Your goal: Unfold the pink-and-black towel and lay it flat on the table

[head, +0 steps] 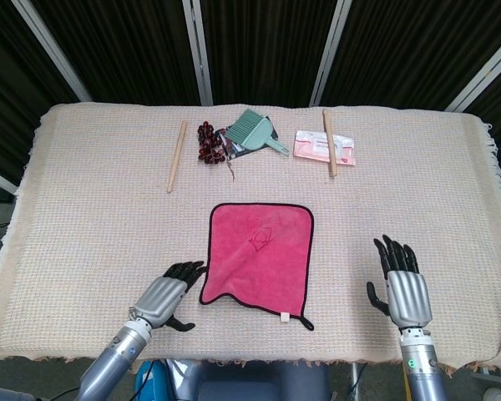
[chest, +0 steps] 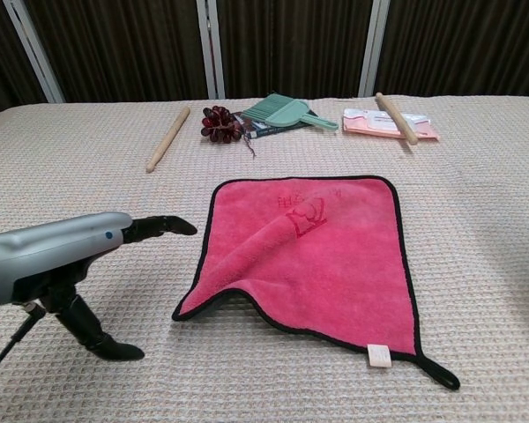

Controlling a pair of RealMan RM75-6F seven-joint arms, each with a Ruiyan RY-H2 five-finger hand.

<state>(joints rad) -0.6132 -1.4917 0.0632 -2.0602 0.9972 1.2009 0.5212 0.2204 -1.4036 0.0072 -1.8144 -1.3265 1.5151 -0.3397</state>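
We see the left hand [head: 169, 292] low on the table at about 7 o'clock. Its dark fingers [head: 186, 269] are stretched out and a little apart, and they hold nothing. The fingertips point toward the towel's near-left edge and stop just beside it; we cannot tell if they touch the cloth. The thumb [chest: 101, 339] sticks down to the tablecloth. The grey arm behind it comes up from the bottom edge and leans toward 1 o'clock.

In the middle lies the pink square towel with a black edge [head: 263, 251]. It is spread open on the beige woven tablecloth [head: 83, 209]. Its near-left side is a bit bumpy with a soft fold, and a small white tag [chest: 380, 355] and a black loop sit at its near-right corner.

At 12 o'clock, far from the towel, we see a row of things. From the left there is a light wooden stick [head: 177, 155], then a bunch of dark red grapes [head: 208, 142], then a green plastic dustpan and brush [head: 257, 133], then a pink flat packet [head: 324, 147] with a second wooden stick [head: 329, 142] lying across it.

The right hand [head: 403, 288] is at about 5 o'clock, well apart from the towel. It is flat with its back up, its fingers spread and pointing to 12 o'clock. It holds nothing. Its arm goes straight down to the bottom edge.
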